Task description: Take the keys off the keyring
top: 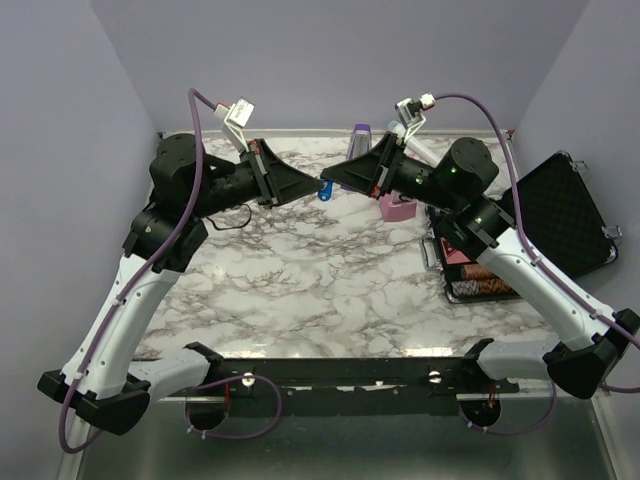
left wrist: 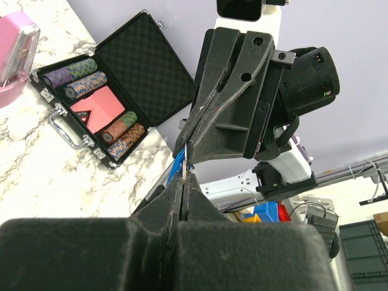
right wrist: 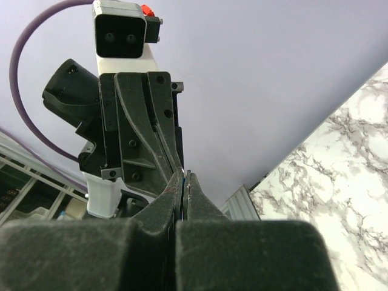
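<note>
Enclosing white marbled tabletop, lilac walls, keys held above

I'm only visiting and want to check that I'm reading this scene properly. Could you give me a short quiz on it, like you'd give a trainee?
1. True or false: the black case is shut.
2. Where are the blue keys? A) lying flat on the marble; B) up in the air, where the left gripper and right gripper meet tip to tip; C) inside the case.
3. What colour is the metronome nearer the case?

Key: 1 false, it lies open; 2 B; 3 pink.
</note>
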Controlling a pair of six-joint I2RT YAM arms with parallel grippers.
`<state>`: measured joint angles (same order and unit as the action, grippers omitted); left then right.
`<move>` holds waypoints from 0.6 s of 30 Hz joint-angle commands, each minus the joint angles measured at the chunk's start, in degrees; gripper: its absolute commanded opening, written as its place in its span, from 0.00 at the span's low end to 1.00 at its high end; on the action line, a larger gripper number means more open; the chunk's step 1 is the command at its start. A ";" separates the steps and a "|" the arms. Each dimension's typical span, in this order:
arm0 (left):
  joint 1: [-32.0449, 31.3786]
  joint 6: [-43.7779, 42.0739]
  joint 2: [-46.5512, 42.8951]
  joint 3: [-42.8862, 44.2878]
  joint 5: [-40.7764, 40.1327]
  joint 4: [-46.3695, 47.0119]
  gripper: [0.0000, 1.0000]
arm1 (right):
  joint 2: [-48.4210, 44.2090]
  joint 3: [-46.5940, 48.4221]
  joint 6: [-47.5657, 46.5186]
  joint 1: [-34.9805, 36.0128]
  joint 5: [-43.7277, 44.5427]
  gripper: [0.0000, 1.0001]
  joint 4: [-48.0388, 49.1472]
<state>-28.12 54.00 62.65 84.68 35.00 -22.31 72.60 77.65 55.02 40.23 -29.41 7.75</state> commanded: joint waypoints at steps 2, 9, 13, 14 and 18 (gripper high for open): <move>-0.01 -2.58 1.59 1.62 4.01 0.16 0.00 | 0.70 2.51 -4.48 0.55 -5.83 0.01 -5.19; -0.01 -6.53 2.13 0.22 10.08 -2.30 0.00 | 1.58 5.23 -9.23 0.64 -10.13 0.01 -12.84; -0.01 -7.94 1.33 -2.24 13.85 -2.39 0.00 | 2.55 5.76 -10.72 0.64 -13.56 0.01 -15.48; -0.01 -8.12 1.16 -2.77 14.56 -2.39 0.00 | 2.72 5.85 -11.08 0.64 -14.53 0.01 -16.09; -0.01 -10.57 1.33 -2.42 16.32 -5.37 0.00 | 3.60 6.90 -13.45 0.64 -17.08 0.01 -20.22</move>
<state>-27.44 47.18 63.37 82.59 46.28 -26.50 74.13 82.52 44.60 39.57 -39.42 -6.28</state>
